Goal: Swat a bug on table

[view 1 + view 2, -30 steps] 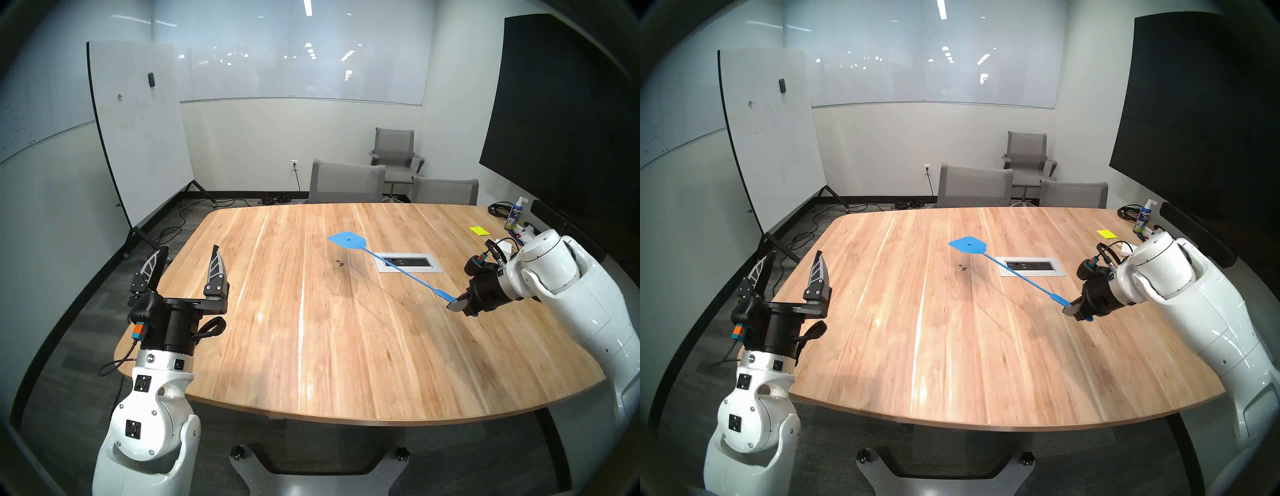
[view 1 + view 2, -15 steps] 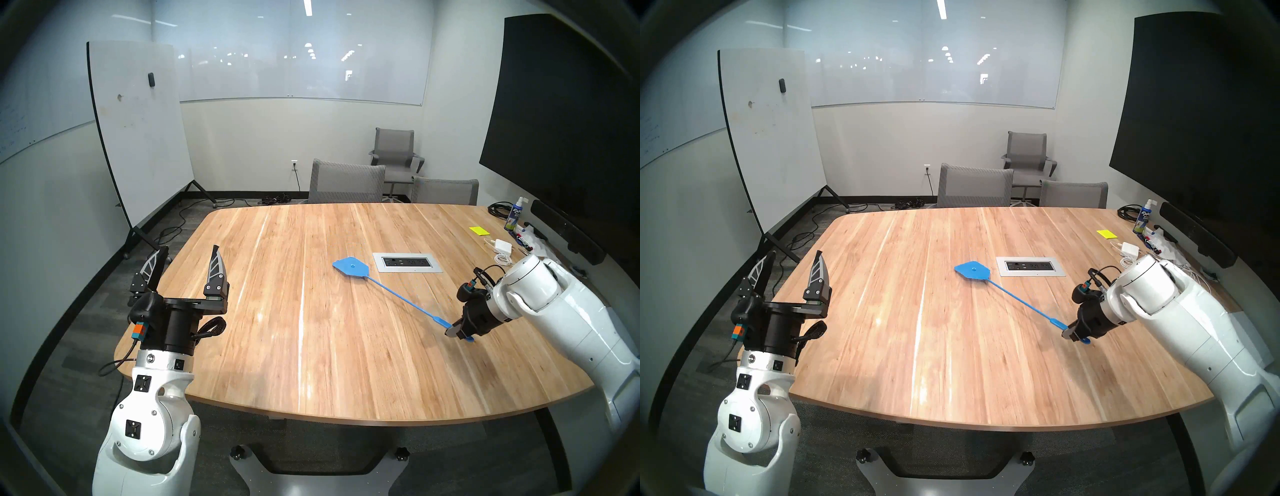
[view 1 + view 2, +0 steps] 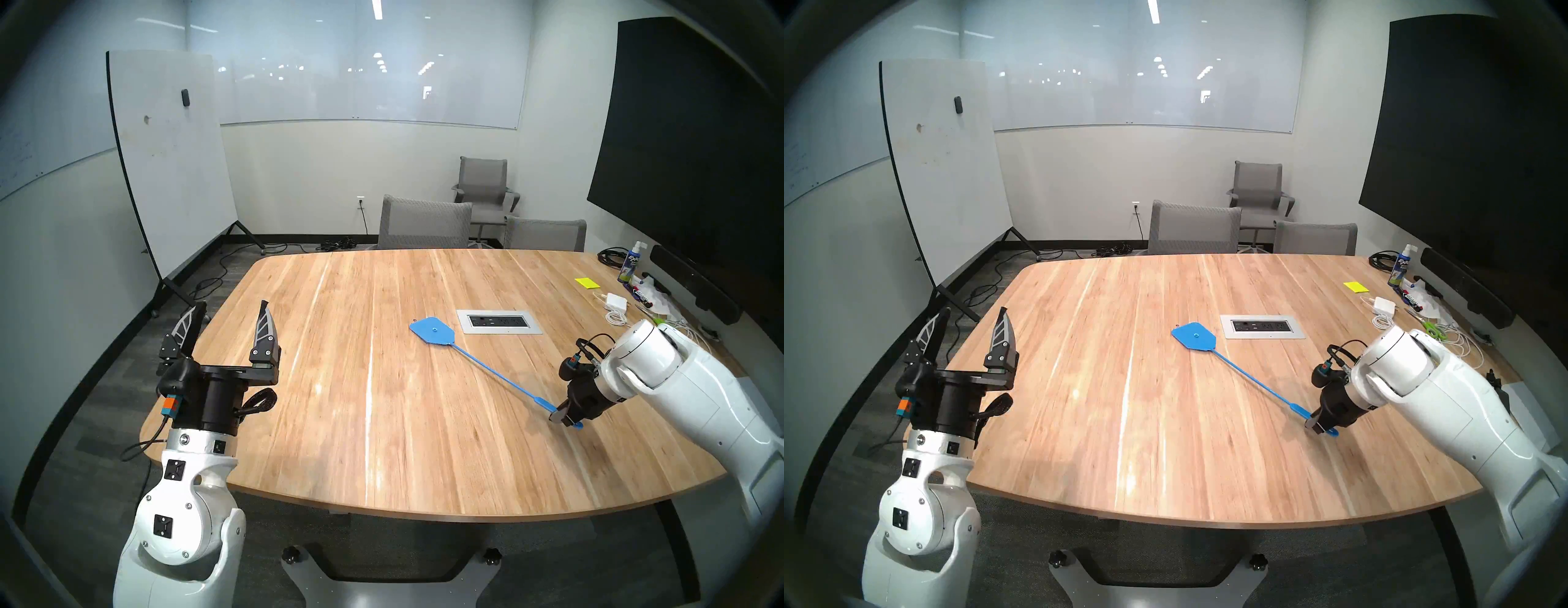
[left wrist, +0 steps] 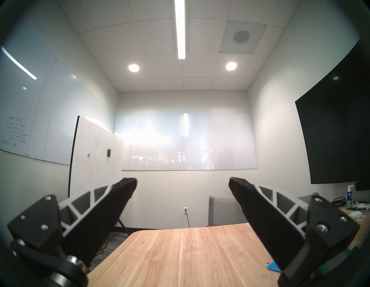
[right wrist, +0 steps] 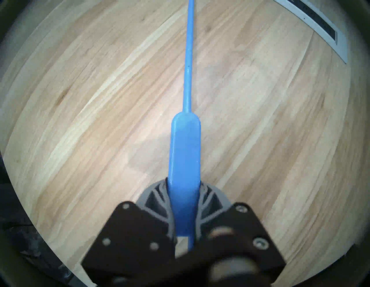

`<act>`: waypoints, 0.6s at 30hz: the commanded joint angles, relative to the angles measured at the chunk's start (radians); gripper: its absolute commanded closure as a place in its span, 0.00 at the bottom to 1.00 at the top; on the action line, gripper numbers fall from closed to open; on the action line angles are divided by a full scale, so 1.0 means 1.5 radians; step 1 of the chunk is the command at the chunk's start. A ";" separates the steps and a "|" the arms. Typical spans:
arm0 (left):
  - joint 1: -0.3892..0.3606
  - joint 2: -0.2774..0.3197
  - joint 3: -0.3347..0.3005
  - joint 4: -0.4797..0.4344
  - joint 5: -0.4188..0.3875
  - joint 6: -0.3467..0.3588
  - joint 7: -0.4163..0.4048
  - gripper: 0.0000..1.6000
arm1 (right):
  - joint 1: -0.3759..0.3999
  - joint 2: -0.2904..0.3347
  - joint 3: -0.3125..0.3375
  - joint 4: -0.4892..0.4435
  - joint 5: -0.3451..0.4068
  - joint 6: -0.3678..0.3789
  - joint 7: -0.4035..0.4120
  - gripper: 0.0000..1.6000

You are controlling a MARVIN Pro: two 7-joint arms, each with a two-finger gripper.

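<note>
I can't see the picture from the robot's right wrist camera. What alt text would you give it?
A blue plastic fly swatter handle is clamped in the right gripper and runs straight up the view. Beneath it lies the light-wood plank table; a silver power outlet panel shows at top right.

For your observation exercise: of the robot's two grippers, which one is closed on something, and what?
The right gripper: it is clamped on the blue fly swatter's handle. The left gripper stands open and empty, raised at the table's edge.
</note>
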 commanded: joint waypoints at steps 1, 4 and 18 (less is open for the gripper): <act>0.001 0.000 0.001 -0.013 0.000 -0.002 -0.001 0.00 | 0.011 0.032 0.046 -0.029 0.030 -0.006 0.016 1.00; 0.001 0.000 0.001 -0.013 0.000 -0.002 -0.001 0.00 | 0.009 0.039 0.066 -0.041 0.045 -0.006 0.019 1.00; 0.002 0.000 0.001 -0.014 0.000 -0.001 -0.001 0.00 | 0.015 0.028 0.100 -0.068 0.070 0.015 0.003 1.00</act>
